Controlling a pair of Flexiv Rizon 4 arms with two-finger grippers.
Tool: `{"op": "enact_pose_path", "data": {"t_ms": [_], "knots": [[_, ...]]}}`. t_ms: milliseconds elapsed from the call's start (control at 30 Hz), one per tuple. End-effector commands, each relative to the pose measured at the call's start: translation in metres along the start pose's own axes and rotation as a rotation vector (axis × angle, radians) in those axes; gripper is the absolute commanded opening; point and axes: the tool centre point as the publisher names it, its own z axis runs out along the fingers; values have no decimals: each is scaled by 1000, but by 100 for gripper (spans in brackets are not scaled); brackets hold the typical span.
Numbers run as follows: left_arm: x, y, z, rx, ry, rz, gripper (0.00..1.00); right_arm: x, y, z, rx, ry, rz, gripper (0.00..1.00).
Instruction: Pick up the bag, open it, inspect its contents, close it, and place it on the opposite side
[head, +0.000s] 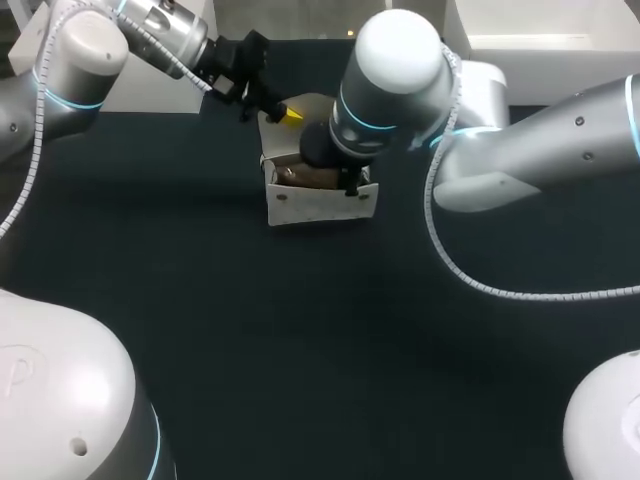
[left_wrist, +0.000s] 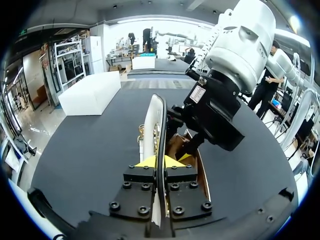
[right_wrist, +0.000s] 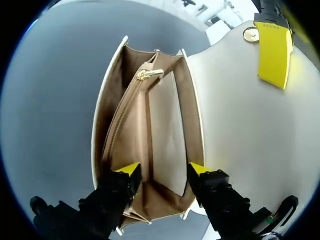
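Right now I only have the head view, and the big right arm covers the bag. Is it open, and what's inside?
Observer: Yes. The right wrist view looks straight into the bag: tan lining and a zip with a gold pull; I see nothing loose.
Operator: What keeps the flap up?
Observer: The left hand is shut on the flap, holding it upright on edge.
Operator: And the right hand?
Observer: The right hand is open, spread at the bag's mouth, gripping nothing.

Tabletop (head: 300, 350): dark, plain surface
On it: white bag (head: 320, 205), upright near the far middle, flap raised, tan inside
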Motion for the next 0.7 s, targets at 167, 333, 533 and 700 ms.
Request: {"op": "enact_pose_path", "data": {"t_ms": [167,333,533,700], "knots": [[7,-7,-4,-7,-25,27,0,2,-3,-19,-10,-70,9,39],[6,-5,1,-31,-39,23,0,-2,-4,-34,-14,-129,23,42],[4,-1,6,-45,-52,17,0,-6,-4,-50,-6,-185,33,37],[-3,5,9,-75,-107,22,0,-7,-2,-62,-1,-220,32,31]]}}
